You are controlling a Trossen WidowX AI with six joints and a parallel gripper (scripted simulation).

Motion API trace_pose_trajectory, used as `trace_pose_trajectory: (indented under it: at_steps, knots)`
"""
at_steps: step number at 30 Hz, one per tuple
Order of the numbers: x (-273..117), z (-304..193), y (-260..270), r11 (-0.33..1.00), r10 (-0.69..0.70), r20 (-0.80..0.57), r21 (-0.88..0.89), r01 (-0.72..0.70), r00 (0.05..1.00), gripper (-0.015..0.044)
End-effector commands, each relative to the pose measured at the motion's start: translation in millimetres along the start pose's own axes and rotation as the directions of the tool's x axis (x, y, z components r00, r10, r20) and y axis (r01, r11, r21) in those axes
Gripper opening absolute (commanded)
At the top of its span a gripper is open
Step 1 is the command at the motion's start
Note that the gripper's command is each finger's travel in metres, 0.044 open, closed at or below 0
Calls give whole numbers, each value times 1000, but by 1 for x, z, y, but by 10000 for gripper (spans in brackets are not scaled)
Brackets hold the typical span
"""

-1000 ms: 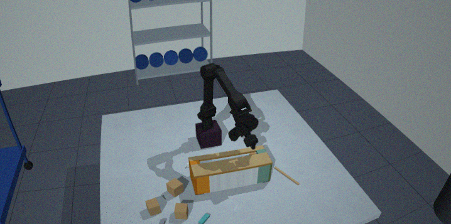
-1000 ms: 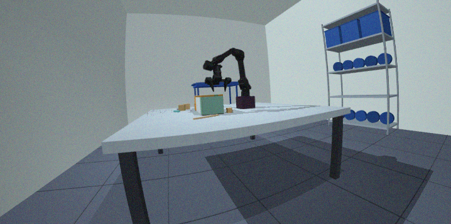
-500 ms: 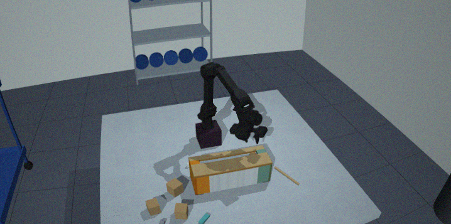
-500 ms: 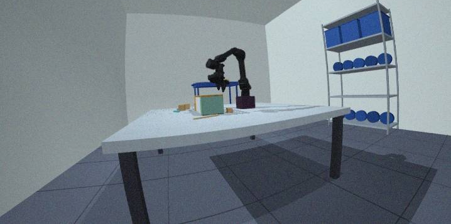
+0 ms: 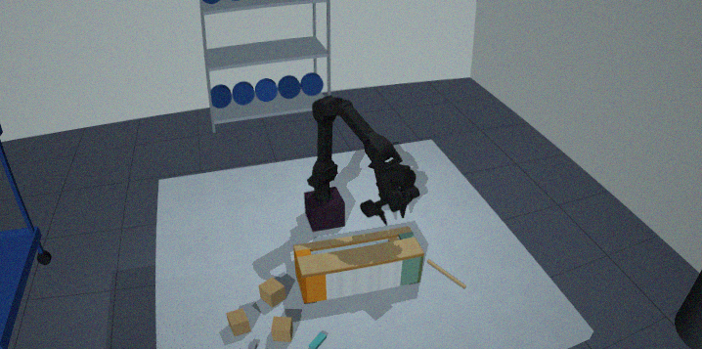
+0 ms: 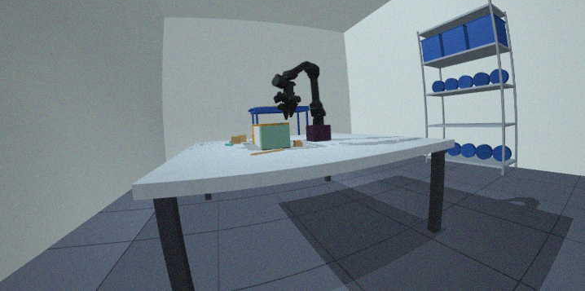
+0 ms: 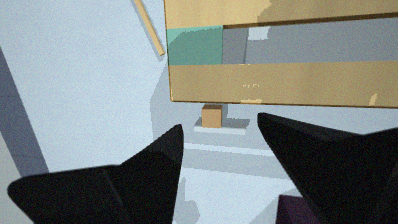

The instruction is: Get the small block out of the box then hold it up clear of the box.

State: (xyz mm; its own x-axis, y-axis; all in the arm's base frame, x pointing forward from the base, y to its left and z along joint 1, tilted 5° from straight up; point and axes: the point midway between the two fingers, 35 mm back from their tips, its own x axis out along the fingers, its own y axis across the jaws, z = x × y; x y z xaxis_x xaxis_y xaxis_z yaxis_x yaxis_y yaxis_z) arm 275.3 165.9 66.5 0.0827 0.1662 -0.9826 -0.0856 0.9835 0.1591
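The box (image 5: 358, 257) (image 6: 274, 137) (image 7: 290, 82) stands upright, with an orange end, a green end and a slot along its top. A small orange-brown block (image 6: 297, 143) (image 7: 212, 116) sits on the table outside the box, by its long side facing the arm's base, near the green end. A thin pale bar (image 7: 220, 130) lies right beside the block. In the top view the box hides the block. My gripper (image 5: 394, 220) (image 6: 288, 117) (image 7: 219, 124) is open and empty, pointing down above the block, higher than the box top.
A thin wooden stick (image 5: 445, 274) (image 6: 266, 152) (image 7: 150, 29) lies past the green end. Several wooden cubes (image 5: 272, 291) (image 6: 238, 138) and a teal piece (image 5: 318, 339) (image 6: 229, 144) lie beyond the orange end. The arm's dark base (image 5: 325, 210) (image 6: 318, 133) stands behind the box.
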Motion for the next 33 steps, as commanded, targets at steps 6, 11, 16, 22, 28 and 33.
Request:
trace_pose_trajectory:
  at_steps: [6,11,16,22,28,33]
  knots:
    - [-3,-14,12,298,-120,104,-945,136,987,285]
    - [-3,-17,16,-8,-144,133,-991,134,980,285]
    - [-4,-20,19,-308,-163,159,-946,103,974,285]
    - [-6,-23,23,-626,-185,195,-779,37,963,285]
    - [-7,-25,27,-854,-202,227,-517,-58,953,285]
    - [-9,-28,30,-957,-214,255,-249,-150,943,285]
